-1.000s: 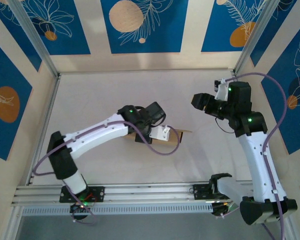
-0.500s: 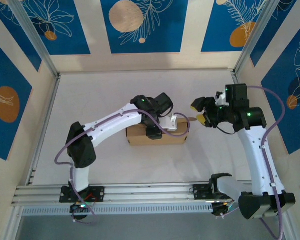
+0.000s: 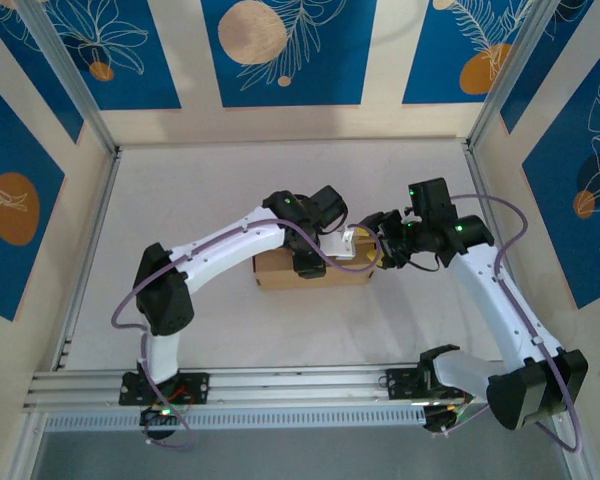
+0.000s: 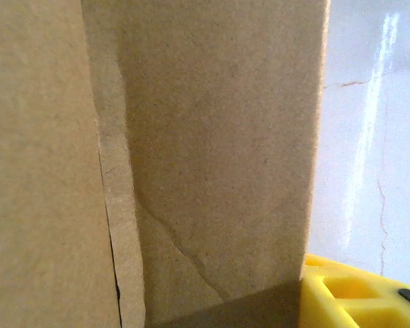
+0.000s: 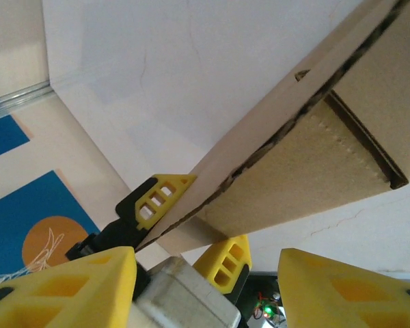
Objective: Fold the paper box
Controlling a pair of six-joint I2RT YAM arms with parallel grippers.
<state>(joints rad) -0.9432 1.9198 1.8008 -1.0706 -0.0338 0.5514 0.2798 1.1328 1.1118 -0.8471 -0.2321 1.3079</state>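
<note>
The paper box (image 3: 280,272) is a plain brown cardboard box lying on the white table, mid-scene. My left gripper (image 3: 352,243) reaches over its top to the right end. Its yellow fingers (image 5: 227,263) sit on either side of the cardboard edge there, half open. In the left wrist view the box's panel (image 4: 212,137) is pressed close, with one yellow finger (image 4: 342,294) beside it. My right gripper (image 3: 385,247) hovers at that same end, open. Its fingers (image 5: 75,287) are spread wide around the box end (image 5: 342,157) and the left gripper's tip.
The white table (image 3: 180,200) has free room to the left, behind and in front of the box. Blue and beige wall panels close three sides. An aluminium rail (image 3: 280,385) carrying the arm bases runs along the near edge.
My right arm swung left and down to the box's right end. My left arm stretched further right a second ago, then held still.
</note>
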